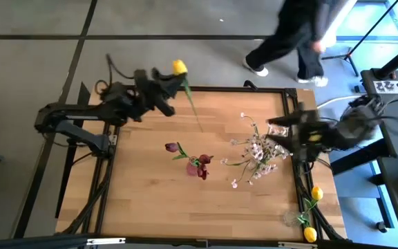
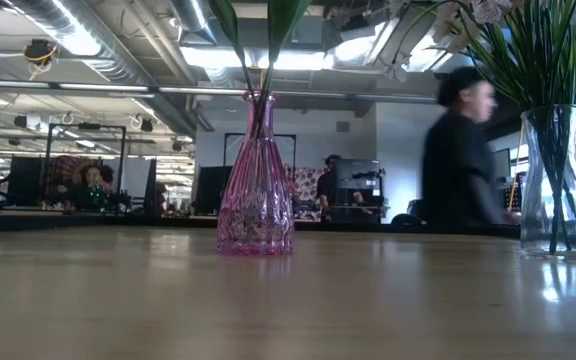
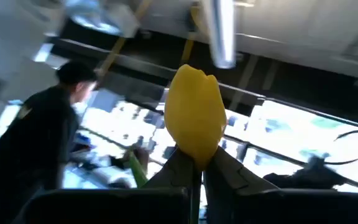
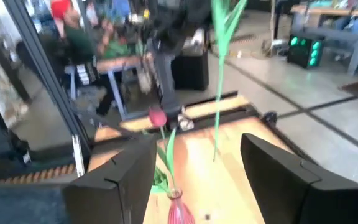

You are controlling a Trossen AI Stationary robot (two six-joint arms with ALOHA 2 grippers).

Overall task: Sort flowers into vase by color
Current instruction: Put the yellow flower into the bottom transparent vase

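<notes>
My left gripper (image 1: 170, 84) is raised over the table's far-left part, shut on a yellow tulip (image 1: 179, 67) whose green stem (image 1: 193, 111) trails toward the table's middle. A pink ribbed vase (image 2: 255, 190) stands mid-table on its base and holds maroon tulips (image 1: 200, 166). A clear glass vase (image 2: 553, 185) to its right holds white-pink blossom sprays (image 1: 258, 151). My right gripper (image 1: 276, 135), (image 4: 197, 146) hovers open beside those sprays, facing the pink vase (image 4: 179, 211). My left gripper pinches the yellow tulip between its two fingers (image 3: 229, 173) at the top of the stem, just under the blossom (image 3: 194, 115). The blossom stands out beyond the fingertips. The stem (image 4: 219, 93) hangs below, its lower end clear of the table.
Two more yellow tulips (image 1: 316, 194), (image 1: 310, 234) lie at the table's right edge, near the near corner. A person (image 1: 296, 34) walks past beyond the far edge. Bare wood (image 1: 150, 200) lies toward the near-left.
</notes>
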